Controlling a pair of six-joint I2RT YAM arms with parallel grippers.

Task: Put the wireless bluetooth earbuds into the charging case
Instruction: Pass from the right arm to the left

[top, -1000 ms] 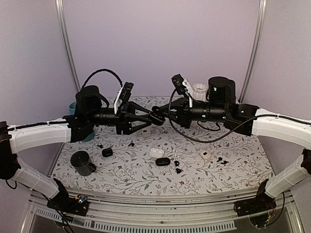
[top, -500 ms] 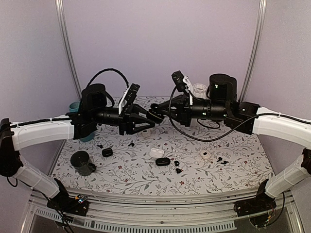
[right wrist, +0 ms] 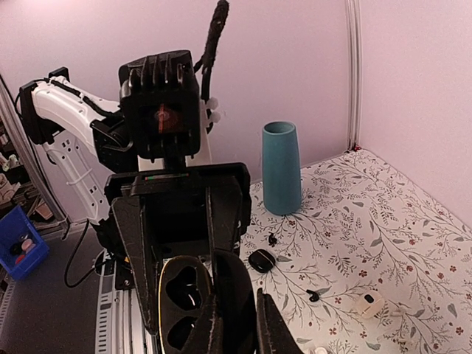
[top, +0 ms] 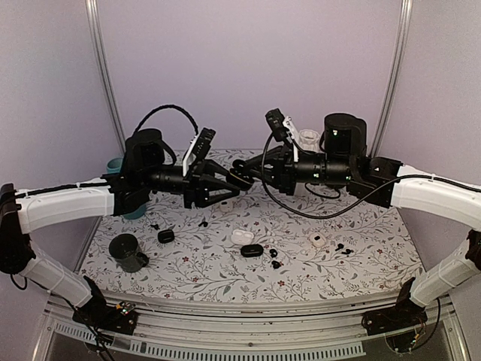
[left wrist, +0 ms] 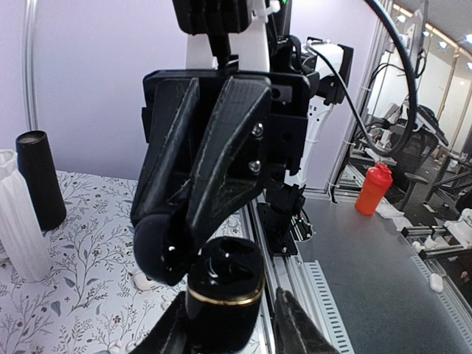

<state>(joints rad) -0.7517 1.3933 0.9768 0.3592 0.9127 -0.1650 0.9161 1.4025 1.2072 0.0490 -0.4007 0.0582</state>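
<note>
A black charging case (top: 242, 176) with a gold rim hangs in mid-air between both arms, above the table's middle. My left gripper (left wrist: 228, 324) is part open around the case's body (left wrist: 225, 287). My right gripper (right wrist: 237, 324) is shut on the raised lid (right wrist: 237, 291). The case stands open, and its two wells (right wrist: 181, 302) look empty. The tiny black earbuds lie loose on the floral table: one (top: 202, 222) left of middle, two (top: 274, 258) by the centre, two (top: 344, 249) to the right. One more earbud shows in the right wrist view.
Other cases lie on the table: white ones (top: 242, 235) (top: 317, 240) and black ones (top: 166, 236) (top: 252, 250). A teal cup (top: 113, 165) stands at the back left, a black cup (top: 126, 250) at the front left, and a white ribbed bottle (top: 307, 139) at the back.
The left gripper's jaws have closed in on the case body. The right arm has risen slightly with the case, and the left arm has barely moved.
</note>
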